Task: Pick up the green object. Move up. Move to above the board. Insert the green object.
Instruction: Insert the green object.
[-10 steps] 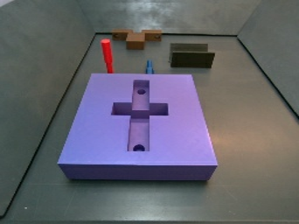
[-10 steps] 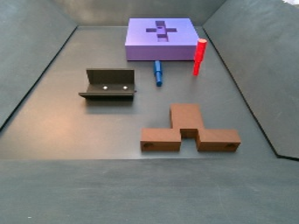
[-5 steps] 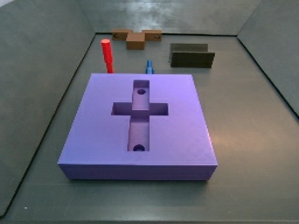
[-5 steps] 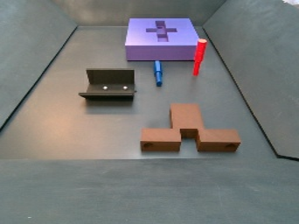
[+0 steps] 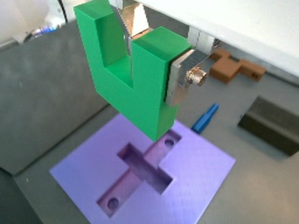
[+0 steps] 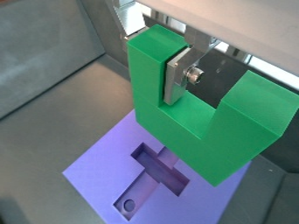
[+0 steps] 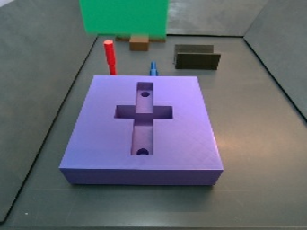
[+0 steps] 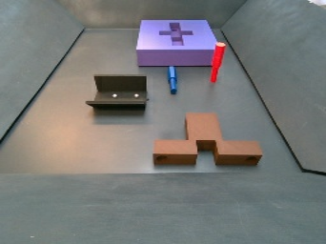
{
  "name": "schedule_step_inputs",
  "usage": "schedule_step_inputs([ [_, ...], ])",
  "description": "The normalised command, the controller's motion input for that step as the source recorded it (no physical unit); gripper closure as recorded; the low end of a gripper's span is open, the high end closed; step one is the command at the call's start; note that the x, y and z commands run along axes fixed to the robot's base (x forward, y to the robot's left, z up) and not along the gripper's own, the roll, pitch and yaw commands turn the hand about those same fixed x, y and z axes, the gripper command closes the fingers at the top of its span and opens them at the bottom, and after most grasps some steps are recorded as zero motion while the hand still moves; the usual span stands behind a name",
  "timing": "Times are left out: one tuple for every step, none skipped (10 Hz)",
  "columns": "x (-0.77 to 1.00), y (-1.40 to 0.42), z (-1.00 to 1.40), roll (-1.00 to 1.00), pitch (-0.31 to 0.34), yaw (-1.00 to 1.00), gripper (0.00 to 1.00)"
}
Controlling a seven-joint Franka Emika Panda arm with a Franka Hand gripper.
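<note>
a: end effector (image 5: 158, 66) first. where is it?

b: up in the air over the board (image 5: 205, 179), pinching the green object (image 5: 131, 70). in both wrist views one silver finger (image 6: 177, 73) lies flat against a prong of the piece.

a: and the board?

b: flat on the desk (image 8: 76, 124), cross-shaped recess facing up, seen below the piece in both wrist views.

a: does a side view catch it?

b: only the green object (image 7: 124, 16) at the upper edge, beyond the board (image 7: 180, 135). the red post (image 7: 109, 56) stands just off the board's far corner, the blue peg (image 7: 153, 67) lies near it, and the dark olive block (image 7: 198, 57) and brown block (image 8: 204, 141) sit apart.
</note>
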Motion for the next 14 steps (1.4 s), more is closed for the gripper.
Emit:
schedule_step_inputs([
  [0.34,0.0,-1.0,0.1,-0.029,0.23,1.0],
  [0.33,0.0,-0.35,0.45,0.0,0.3,1.0],
  [0.25,-0.02,-0.41,0.42,0.0,0.33,1.0],
  [0.2,-0.06,-0.65,0.31,0.0,0.35,1.0],
  [0.0,-0.07,-0.2,0.27,0.037,0.0,1.0],
  [0.0,-0.1,-0.02,0.01,0.0,0.0,1.0],
  [0.0,0.0,-0.37,-0.11,-0.214,-0.15,1.0],
  [0.0,0.09,-0.32,-0.26,-0.329,-0.22,1.0],
  [0.0,0.1,-0.23,-0.31,-0.363,-0.21,1.0],
  [0.01,0.11,-0.23,-0.3,-0.366,-0.19,1.0],
  [0.0,0.01,-0.34,-0.17,-0.397,-0.14,1.0],
  [-0.09,-0.04,-0.13,0.15,-0.28,0.0,1.0],
  [-0.04,-0.09,-0.15,0.34,-0.133,0.1,1.0],
  [0.0,-0.06,-0.35,0.34,-0.097,0.2,1.0],
])
